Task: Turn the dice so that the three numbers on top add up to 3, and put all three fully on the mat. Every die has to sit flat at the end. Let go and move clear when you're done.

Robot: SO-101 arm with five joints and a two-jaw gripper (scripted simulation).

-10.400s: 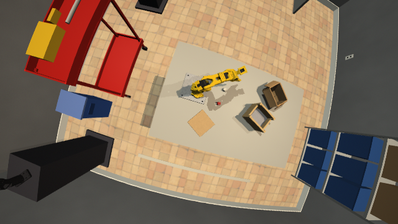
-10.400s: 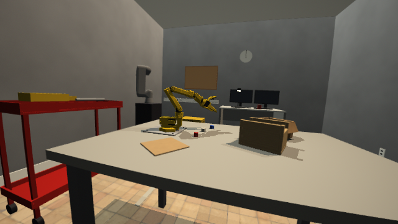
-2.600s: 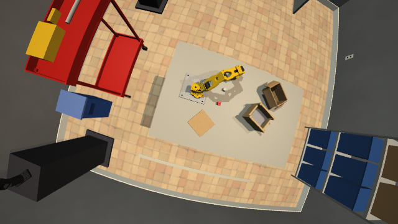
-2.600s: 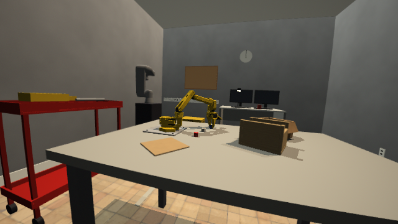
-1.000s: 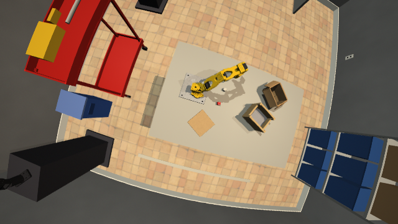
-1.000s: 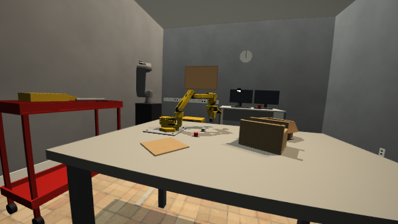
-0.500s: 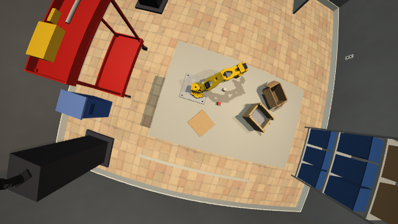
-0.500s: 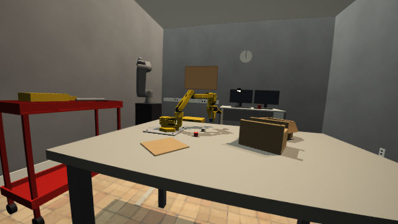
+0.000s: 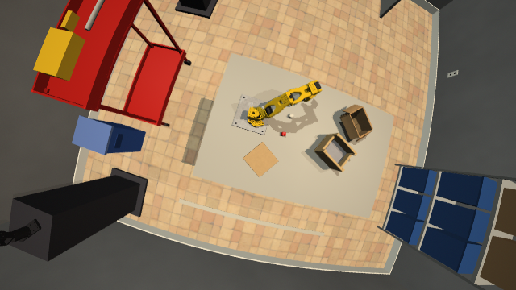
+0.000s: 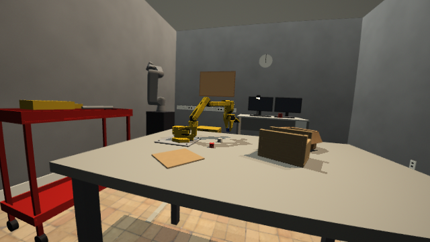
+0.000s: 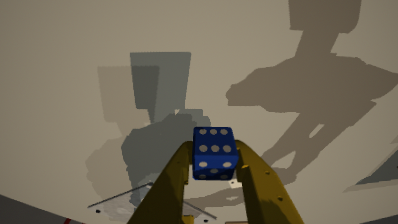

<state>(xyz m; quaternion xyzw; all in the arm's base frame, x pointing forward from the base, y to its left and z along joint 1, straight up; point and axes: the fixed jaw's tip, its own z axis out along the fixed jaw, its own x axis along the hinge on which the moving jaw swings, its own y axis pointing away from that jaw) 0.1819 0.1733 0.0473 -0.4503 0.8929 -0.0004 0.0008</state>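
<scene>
The claw point(image 10: 228, 129) point(image 11: 214, 155) was closed on the blue die point(image 10: 228, 130) point(image 11: 214, 152), raised above the desk point(image 9: 343, 193) point(image 10: 235, 175); one face showed six pips. The white die point(image 9: 290, 116) point(image 10: 220, 140) and red die point(image 9: 283, 134) point(image 10: 211, 145) lay on the desk, off the mat point(image 9: 260, 159) point(image 10: 178, 158).

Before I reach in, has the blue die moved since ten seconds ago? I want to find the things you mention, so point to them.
Yes. The blue die point(image 10: 228, 130) point(image 11: 214, 150) was resting on the tabletop then; now it hangs above it, gripped by the tool point(image 10: 229, 128) point(image 11: 214, 155), higher against the desk behind.
</scene>
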